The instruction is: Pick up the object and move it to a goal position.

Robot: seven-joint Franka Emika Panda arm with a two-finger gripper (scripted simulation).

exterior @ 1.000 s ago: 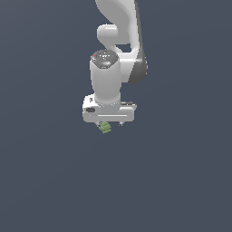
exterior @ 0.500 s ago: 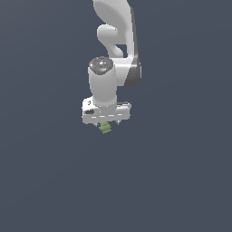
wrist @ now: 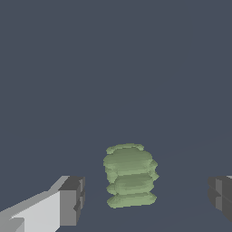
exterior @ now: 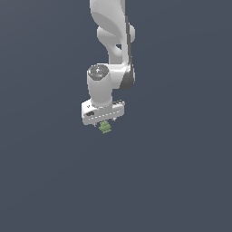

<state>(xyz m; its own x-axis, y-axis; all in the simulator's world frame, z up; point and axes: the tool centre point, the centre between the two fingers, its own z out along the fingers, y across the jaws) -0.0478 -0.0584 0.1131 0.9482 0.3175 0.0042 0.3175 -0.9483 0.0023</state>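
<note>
Light-green object (wrist: 130, 175) between gripper (wrist: 147, 199) fingers (wrist: 71, 200), untouched, gaps either side

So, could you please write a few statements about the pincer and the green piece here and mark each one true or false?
1. The pincer is open, with a gap on each side of the object. True.
2. The object is red. False: it is light green.
3. In the exterior view, the object shows just below the white pincer. True.
4. The object is wider than the pincer. False: it is much narrower.
5. The fingers are clamped against the object. False: neither touches it.
</note>
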